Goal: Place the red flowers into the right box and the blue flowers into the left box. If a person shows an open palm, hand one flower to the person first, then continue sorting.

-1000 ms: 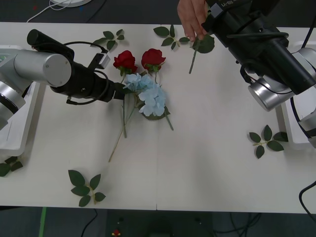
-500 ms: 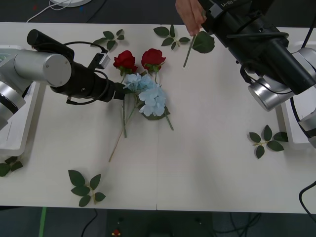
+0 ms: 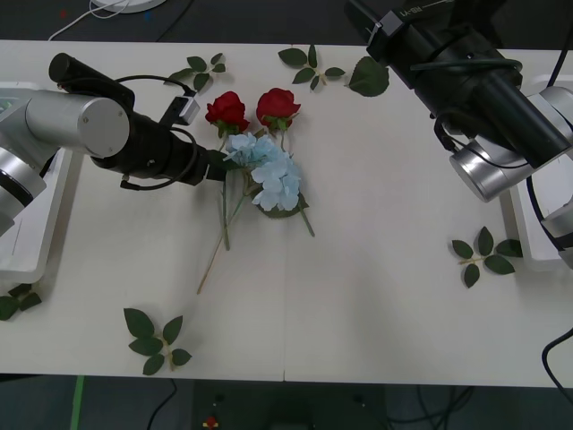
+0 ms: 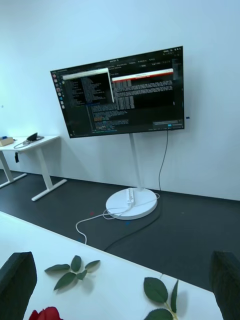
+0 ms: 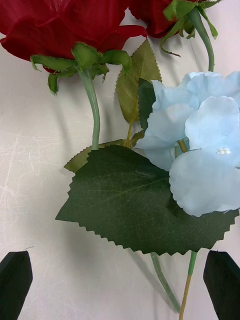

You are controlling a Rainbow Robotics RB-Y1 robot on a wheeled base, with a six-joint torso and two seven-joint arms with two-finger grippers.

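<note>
Two red flowers (image 3: 226, 110) (image 3: 277, 105) lie side by side at the table's far middle, blooms up in the left wrist view (image 5: 60, 25). Just in front of them lie two blue flowers (image 3: 279, 184) (image 5: 205, 150), stems trailing toward me. My left gripper (image 3: 219, 166) (image 5: 120, 265) sits low at the blue flowers' left side, open, its black fingers (image 5: 15, 280) straddling a large green leaf (image 5: 135, 200) and a stem. My right gripper (image 3: 358, 13) (image 4: 120, 280) is raised over the far edge, open and empty. The left box (image 3: 27, 233) and right box (image 3: 537, 233) flank the table.
Loose leaf sprigs lie at the far edge (image 3: 201, 67) (image 3: 309, 63), beside a single big leaf (image 3: 369, 79), at the right (image 3: 483, 255), at the front left (image 3: 154, 340) and off the left corner (image 3: 13, 303). A monitor on a stand (image 4: 120, 95) is behind the table.
A person's hand that held a stem at my right gripper has drawn away past the far edge, taking the stem with it. The left arm has not moved.
</note>
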